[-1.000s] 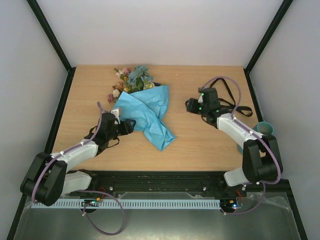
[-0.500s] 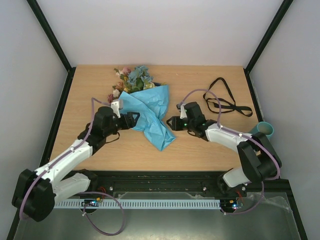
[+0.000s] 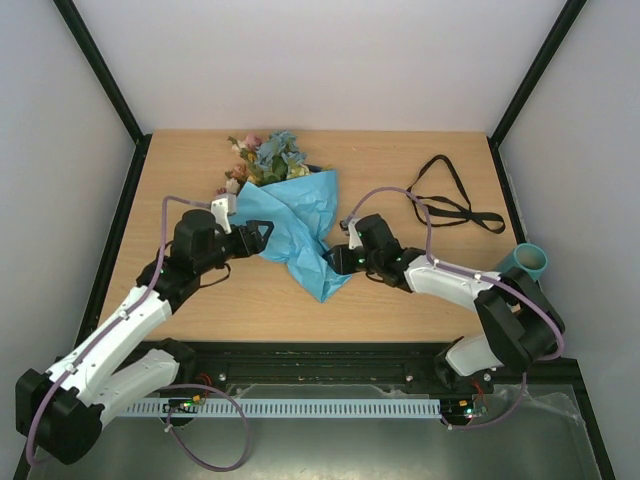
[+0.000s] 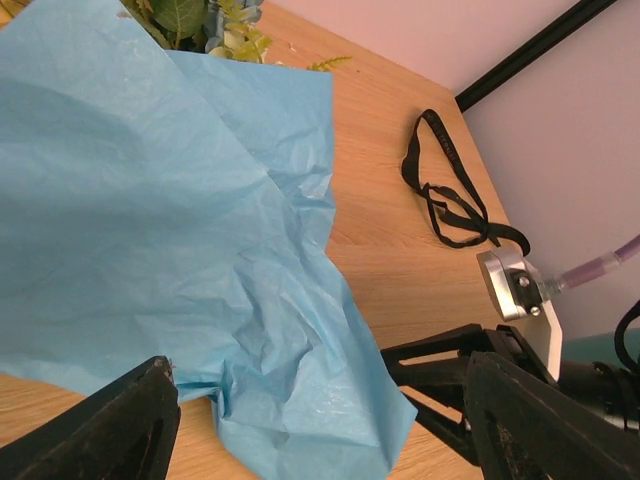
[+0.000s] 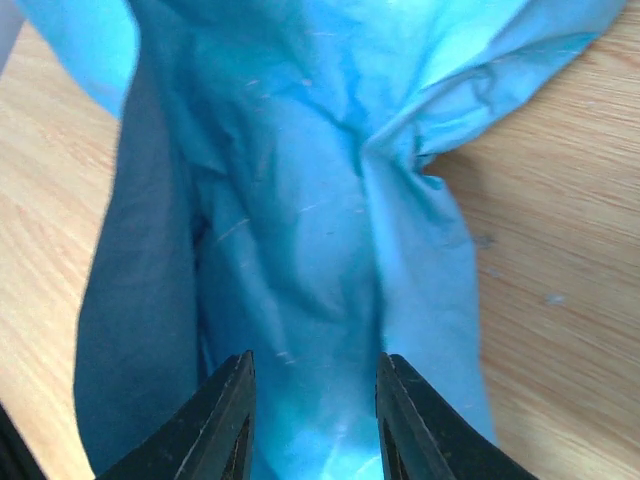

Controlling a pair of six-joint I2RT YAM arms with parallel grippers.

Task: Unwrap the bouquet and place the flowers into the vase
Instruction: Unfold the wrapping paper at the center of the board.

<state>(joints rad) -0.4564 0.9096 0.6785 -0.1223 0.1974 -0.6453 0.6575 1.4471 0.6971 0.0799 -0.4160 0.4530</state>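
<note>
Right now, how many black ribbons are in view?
1. The black ribbon lies loose on the table's far right, apart from the blue paper. Another could be hidden under that paper.

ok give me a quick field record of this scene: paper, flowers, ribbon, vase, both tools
paper: blue, loosened, spread out mid-scene
flowers: heads poking out of the paper's far end
ribbon: black, off the bundle, lying loose right of the paper
vase: teal, upright, far right, no flowers in it
left tool: open, at the paper's left edge
right tool: fingers apart, astride the paper's near tip
</note>
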